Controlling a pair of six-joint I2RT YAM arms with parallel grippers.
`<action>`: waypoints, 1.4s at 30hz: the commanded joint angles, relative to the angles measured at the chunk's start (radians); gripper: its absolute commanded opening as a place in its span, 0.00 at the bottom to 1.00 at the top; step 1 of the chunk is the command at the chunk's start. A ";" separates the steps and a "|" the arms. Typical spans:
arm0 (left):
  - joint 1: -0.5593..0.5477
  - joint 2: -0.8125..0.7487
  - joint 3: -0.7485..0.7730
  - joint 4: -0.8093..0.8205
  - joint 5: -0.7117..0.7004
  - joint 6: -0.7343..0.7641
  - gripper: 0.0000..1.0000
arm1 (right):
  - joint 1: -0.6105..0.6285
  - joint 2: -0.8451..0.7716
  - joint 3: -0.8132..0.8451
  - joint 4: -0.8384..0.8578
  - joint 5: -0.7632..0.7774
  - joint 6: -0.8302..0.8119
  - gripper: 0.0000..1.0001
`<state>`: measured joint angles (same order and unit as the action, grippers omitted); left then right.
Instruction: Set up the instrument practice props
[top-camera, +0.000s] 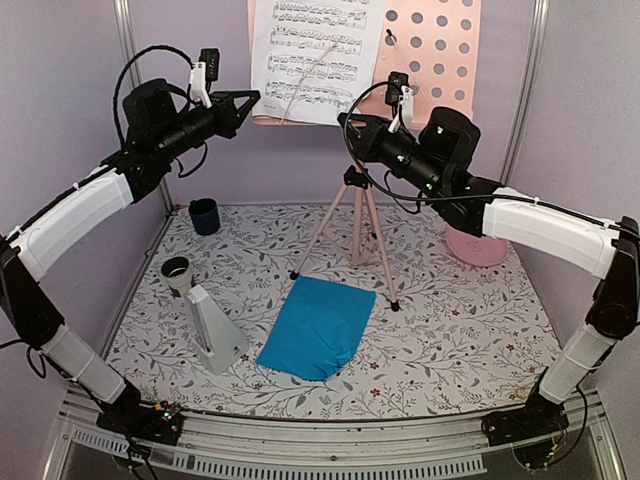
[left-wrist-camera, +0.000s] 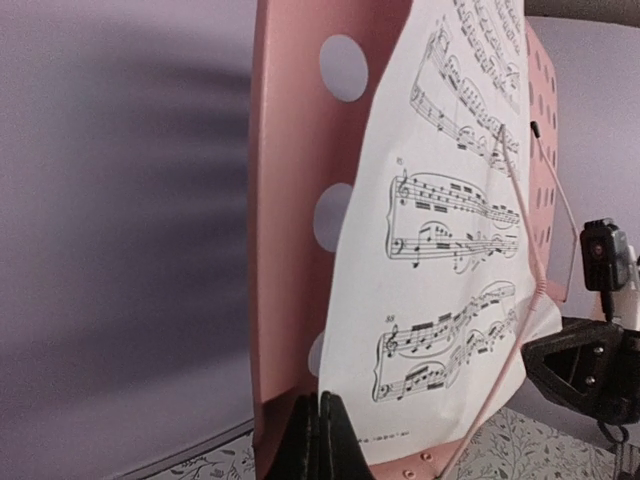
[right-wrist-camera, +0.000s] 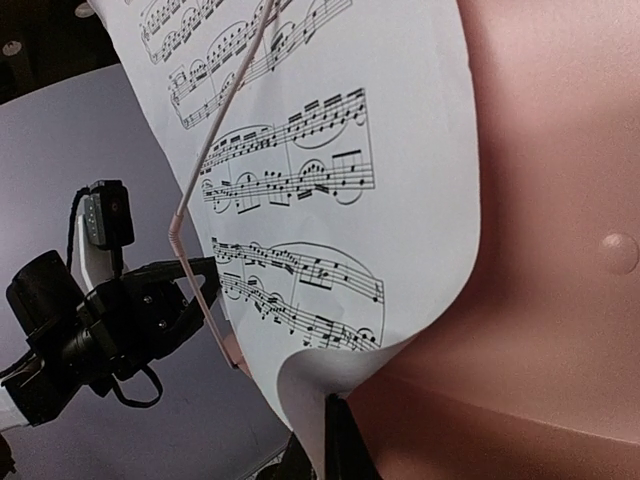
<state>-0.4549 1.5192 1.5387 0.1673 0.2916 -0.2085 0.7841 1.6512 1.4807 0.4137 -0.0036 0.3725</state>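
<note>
The pink music stand (top-camera: 357, 215) stands on its tripod at the back, its hole-punched tray (top-camera: 440, 50) at the top. The white sheet (top-camera: 315, 55) of printed music lies against the tray's left half, behind a thin pink wire arm (left-wrist-camera: 522, 225). My left gripper (top-camera: 252, 100) is shut on the sheet's lower left edge (left-wrist-camera: 322, 425) at the tray lip. My right gripper (top-camera: 345, 122) is shut on the sheet's curled lower right corner (right-wrist-camera: 335, 440). The bright blue sheet (top-camera: 318, 325) lies flat on the table. The white pyramid metronome (top-camera: 212, 325) stands left of it.
A dark blue cup (top-camera: 204, 215) stands at the back left. A small round grey-rimmed cup (top-camera: 178, 272) sits just behind the metronome. A round pink plate (top-camera: 475, 245) lies at the right under my right arm. The floral table cover (top-camera: 450, 330) runs to purple walls.
</note>
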 joint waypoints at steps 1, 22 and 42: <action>0.002 0.004 0.035 -0.022 -0.055 0.022 0.00 | -0.002 0.016 -0.033 -0.064 0.019 0.047 0.00; -0.005 -0.037 -0.028 0.019 -0.059 0.003 0.04 | -0.001 -0.027 -0.019 -0.060 0.126 0.002 0.26; -0.040 -0.258 -0.232 -0.059 -0.206 0.070 0.65 | 0.007 -0.246 -0.223 -0.097 -0.058 -0.124 0.85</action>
<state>-0.4786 1.3212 1.3582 0.1726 0.1516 -0.1844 0.7933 1.4826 1.3281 0.3794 -0.0025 0.3069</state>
